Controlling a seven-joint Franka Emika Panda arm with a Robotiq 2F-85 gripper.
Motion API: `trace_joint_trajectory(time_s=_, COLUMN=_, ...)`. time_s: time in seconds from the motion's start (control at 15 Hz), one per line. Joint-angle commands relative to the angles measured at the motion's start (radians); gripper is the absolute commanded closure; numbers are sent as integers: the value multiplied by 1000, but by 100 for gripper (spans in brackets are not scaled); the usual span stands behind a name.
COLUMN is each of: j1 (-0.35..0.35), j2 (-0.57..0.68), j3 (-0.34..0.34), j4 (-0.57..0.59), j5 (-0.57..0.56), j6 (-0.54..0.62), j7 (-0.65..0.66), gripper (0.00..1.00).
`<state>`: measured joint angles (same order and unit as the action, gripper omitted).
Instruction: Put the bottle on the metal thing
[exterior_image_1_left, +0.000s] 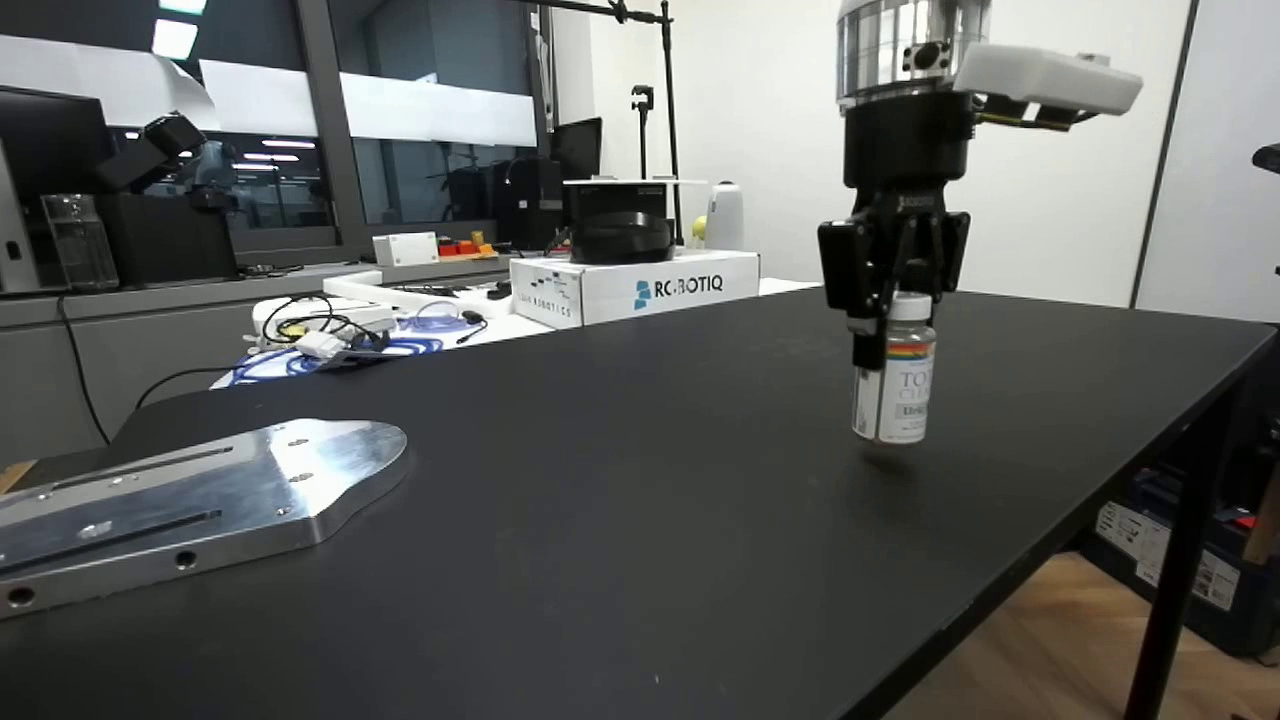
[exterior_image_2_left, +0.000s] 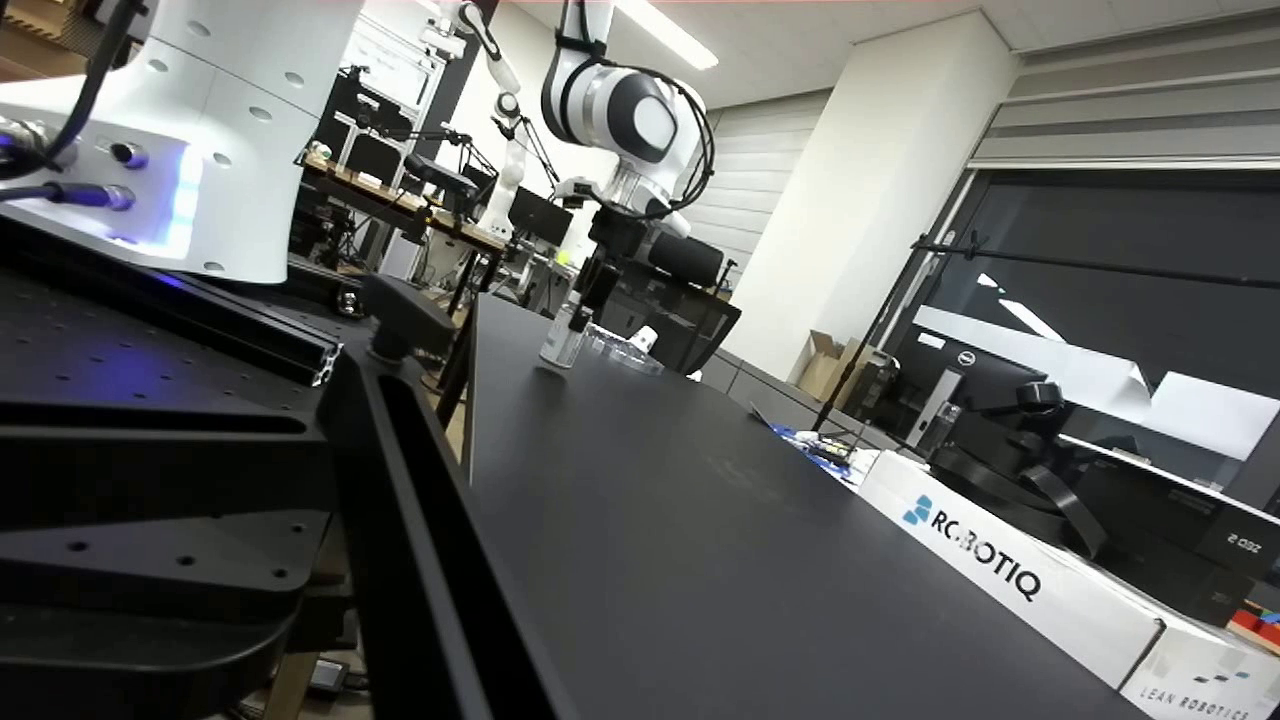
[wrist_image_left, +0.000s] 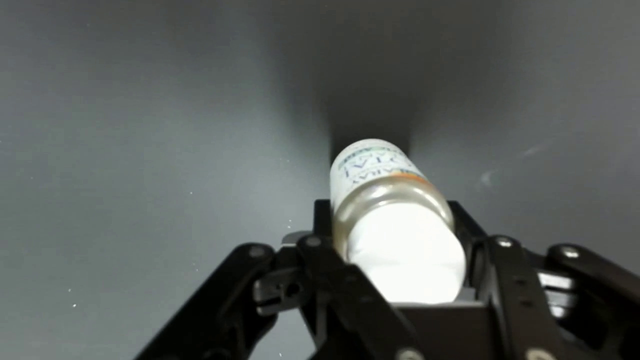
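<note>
The small white-capped bottle (exterior_image_1_left: 908, 395) with its white label and orange band hangs upright in my gripper (exterior_image_1_left: 885, 335) near the right part of the black table. A dark shadow lies just beneath it, and it appears slightly above the tabletop. In the wrist view the bottle (wrist_image_left: 382, 175) sits between both fingers of the gripper (wrist_image_left: 394, 217), its white cap toward the camera. The bottle (exterior_image_2_left: 563, 340) also shows at the far end of the table in an exterior view. The metal plate (exterior_image_1_left: 240, 490), silver with slots and holes, lies at the table's left; it is out of the wrist view.
The black table (exterior_image_1_left: 620, 530) has an open edge on the right. A white Robotiq box (exterior_image_1_left: 665, 287) and tangled cables (exterior_image_1_left: 335, 345) stand beyond its back edge. A clear plastic object (exterior_image_2_left: 625, 350) shows beyond the bottle. The robot base (exterior_image_2_left: 190, 140) stands beside the table.
</note>
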<state>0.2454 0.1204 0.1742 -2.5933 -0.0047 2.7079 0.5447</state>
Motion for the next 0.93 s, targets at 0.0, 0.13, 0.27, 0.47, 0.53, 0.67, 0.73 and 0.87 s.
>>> trace_joint_trajectory(time_s=0.0, j1=-8, j2=-116, j3=14, j4=27, j5=91, j6=-105, j7=-50, gripper=69)
trace_joint_trajectory(time_s=0.13, j1=-14, j2=-177, j3=14, j4=47, j5=120, j6=-173, j7=-53, gripper=69)
trace_joint_trajectory(time_s=0.27, j1=-16, j2=-127, j3=19, j4=41, j5=94, j6=-119, j7=-53, gripper=44)
trace_joint_trajectory(time_s=0.47, j1=-14, j2=-117, j3=21, j4=34, j5=94, j6=-113, j7=-53, gripper=44)
trace_joint_trajectory(time_s=0.53, j1=-13, j2=-108, j3=21, j4=34, j5=93, j6=-110, j7=-53, gripper=44)
trace_joint_trajectory(time_s=0.67, j1=-13, j2=-99, j3=20, j4=34, j5=93, j6=-105, j7=-53, gripper=44)
trace_joint_trajectory(time_s=0.73, j1=-13, j2=-98, j3=20, j4=34, j5=93, j6=-104, j7=-53, gripper=44)
trace_joint_trajectory(time_s=0.87, j1=-13, j2=-98, j3=20, j4=34, j5=93, j6=-103, j7=-54, gripper=44)
